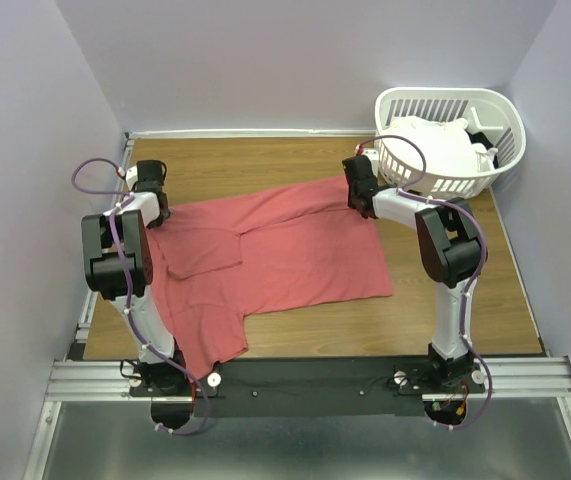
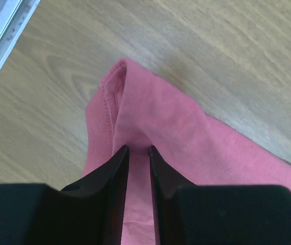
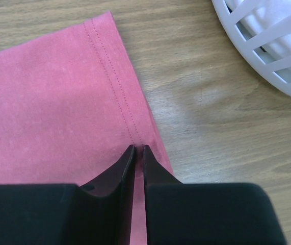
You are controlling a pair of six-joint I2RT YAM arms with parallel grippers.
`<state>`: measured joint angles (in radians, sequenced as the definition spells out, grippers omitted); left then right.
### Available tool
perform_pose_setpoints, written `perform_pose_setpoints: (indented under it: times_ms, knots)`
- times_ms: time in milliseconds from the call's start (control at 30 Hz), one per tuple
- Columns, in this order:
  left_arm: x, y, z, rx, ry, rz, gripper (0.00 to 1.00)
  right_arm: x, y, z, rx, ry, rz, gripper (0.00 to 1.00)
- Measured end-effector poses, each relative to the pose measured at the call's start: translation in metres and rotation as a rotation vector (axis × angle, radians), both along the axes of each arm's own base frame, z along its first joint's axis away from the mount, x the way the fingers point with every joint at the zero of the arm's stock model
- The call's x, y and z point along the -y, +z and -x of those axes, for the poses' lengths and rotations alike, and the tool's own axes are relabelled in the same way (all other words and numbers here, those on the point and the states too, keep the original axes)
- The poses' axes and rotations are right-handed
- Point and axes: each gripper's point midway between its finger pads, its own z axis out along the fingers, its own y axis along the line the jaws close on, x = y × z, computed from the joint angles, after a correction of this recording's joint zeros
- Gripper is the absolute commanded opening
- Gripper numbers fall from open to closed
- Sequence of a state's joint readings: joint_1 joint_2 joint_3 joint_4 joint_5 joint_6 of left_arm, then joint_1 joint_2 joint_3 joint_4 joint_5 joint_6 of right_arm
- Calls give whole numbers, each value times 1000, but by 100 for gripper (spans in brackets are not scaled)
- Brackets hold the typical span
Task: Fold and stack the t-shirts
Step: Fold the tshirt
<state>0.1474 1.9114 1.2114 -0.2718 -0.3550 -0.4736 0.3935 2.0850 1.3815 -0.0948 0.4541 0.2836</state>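
Note:
A coral-red t-shirt [image 1: 285, 250] lies spread across the wooden table, with one sleeve folded in on top. My left gripper [image 1: 156, 212] is down at the shirt's far left corner. In the left wrist view its jaws [image 2: 138, 149] stand narrow with a raised ridge of the red cloth [image 2: 150, 112] pinched between them. My right gripper [image 1: 359, 203] is at the far right corner, its jaws [image 3: 139, 148] nearly together on the stitched hem [image 3: 120, 81]. White t-shirts [image 1: 433, 145] lie bunched in the basket.
The white slatted laundry basket [image 1: 506, 118] stands at the back right, close to my right gripper, and its wall [image 3: 267, 48] shows in the right wrist view. Bare wood [image 1: 445, 310] lies to the right of the shirt. Walls close the table on three sides.

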Motion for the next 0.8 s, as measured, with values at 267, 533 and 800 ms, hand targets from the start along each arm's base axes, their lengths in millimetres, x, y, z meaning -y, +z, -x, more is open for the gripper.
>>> perform_pose_setpoints:
  times_ms: [267, 533, 800]
  knots:
    - [-3, -1, -5, -1, 4, -1, 30, 4, -3, 6, -14, 14, 22, 10]
    - [-4, -1, -5, -1, 5, -1, 31, 11, 4, 15, -14, 19, 40, 15]
    - [-6, -1, -4, -4, 3, -5, 35, 12, 10, 10, -9, 36, 50, 30]
